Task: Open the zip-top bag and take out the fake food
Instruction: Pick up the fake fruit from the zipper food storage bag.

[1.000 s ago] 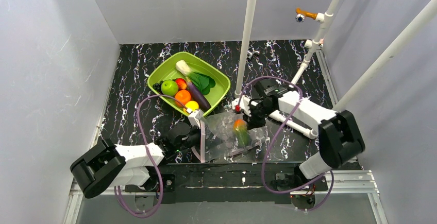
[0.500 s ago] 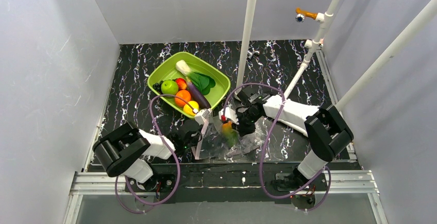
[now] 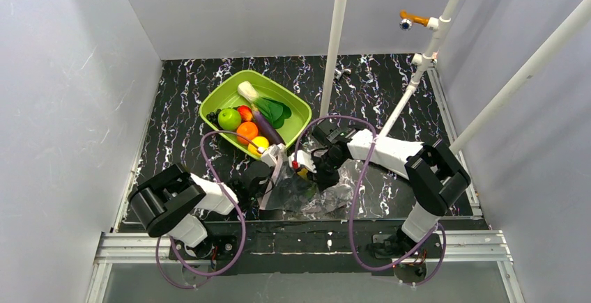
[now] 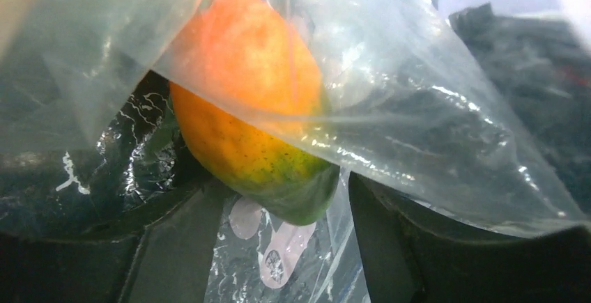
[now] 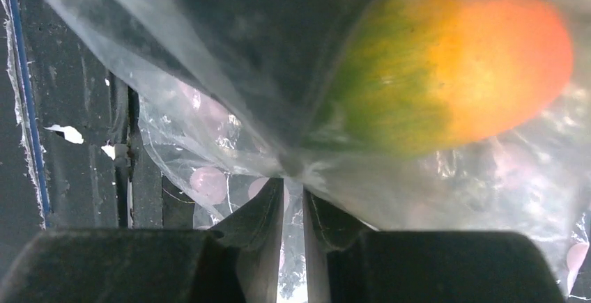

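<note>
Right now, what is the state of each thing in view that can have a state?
Clear crinkly plastic zip-top bag: crumpled, pinched at one fold; zip open or closed, cannot tell.
Orange-and-green plastic mango: under the bag's plastic, not in the tray.
Lime-green square tray: holds other fake food.
Left fingers: apart, either side of the mango's tip.
Right fingers: shut on the bag's fold.

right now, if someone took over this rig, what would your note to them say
Left fingers: open, the mango showing its green tip between them, nothing gripped.
Right fingers: shut on a fold of the zip-top bag.
Bag lies at the near edge of the table, before the green tray; mango at least partly inside.
Done: other fake food sits in the tray.
Left: get the mango out.
</note>
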You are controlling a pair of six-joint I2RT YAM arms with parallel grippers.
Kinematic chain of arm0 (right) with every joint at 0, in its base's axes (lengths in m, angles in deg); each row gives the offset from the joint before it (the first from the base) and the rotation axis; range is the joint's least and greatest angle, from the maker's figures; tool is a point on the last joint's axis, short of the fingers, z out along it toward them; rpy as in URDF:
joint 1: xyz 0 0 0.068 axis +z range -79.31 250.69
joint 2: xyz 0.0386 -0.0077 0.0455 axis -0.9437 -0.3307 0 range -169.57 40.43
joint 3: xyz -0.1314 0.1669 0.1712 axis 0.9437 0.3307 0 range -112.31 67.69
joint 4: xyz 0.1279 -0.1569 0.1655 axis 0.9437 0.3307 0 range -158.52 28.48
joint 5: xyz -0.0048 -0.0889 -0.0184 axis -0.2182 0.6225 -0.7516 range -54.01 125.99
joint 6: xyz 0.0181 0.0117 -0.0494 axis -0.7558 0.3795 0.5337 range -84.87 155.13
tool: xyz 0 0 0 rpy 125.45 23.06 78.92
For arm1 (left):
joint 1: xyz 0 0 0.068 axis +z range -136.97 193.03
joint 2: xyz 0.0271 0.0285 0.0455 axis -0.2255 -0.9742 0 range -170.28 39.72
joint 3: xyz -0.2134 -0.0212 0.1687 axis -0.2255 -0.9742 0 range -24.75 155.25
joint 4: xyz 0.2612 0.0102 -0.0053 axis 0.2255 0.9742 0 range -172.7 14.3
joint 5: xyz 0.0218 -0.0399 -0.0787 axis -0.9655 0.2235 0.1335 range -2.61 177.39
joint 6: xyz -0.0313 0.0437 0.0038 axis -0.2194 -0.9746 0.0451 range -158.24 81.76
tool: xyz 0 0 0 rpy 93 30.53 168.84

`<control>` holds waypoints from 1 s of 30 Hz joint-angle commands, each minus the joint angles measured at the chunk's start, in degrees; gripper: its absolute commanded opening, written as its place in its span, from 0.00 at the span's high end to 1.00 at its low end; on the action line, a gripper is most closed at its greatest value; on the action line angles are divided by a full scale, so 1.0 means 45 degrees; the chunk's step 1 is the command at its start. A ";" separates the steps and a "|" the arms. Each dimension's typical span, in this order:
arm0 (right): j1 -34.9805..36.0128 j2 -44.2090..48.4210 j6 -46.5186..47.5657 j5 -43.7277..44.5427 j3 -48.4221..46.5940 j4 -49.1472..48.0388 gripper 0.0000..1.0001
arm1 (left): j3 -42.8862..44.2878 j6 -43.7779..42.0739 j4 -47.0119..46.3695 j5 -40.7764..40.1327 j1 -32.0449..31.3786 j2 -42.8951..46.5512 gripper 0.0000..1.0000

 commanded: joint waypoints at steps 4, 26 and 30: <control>0.0085 -0.0030 -0.0137 -0.0692 -0.0439 0.0199 0.77 | -0.0360 0.1247 0.0376 -0.1839 -0.0061 0.0841 0.02; -0.0112 -0.0134 -0.0689 -0.1766 -0.0718 0.0273 0.77 | 0.0860 0.0692 0.2777 -0.3425 -0.0217 0.0190 0.20; -0.0364 -0.0090 -0.0738 -0.1892 -0.0713 0.0255 0.77 | 0.1278 0.0347 0.3338 -0.3487 -0.0222 -0.0212 0.32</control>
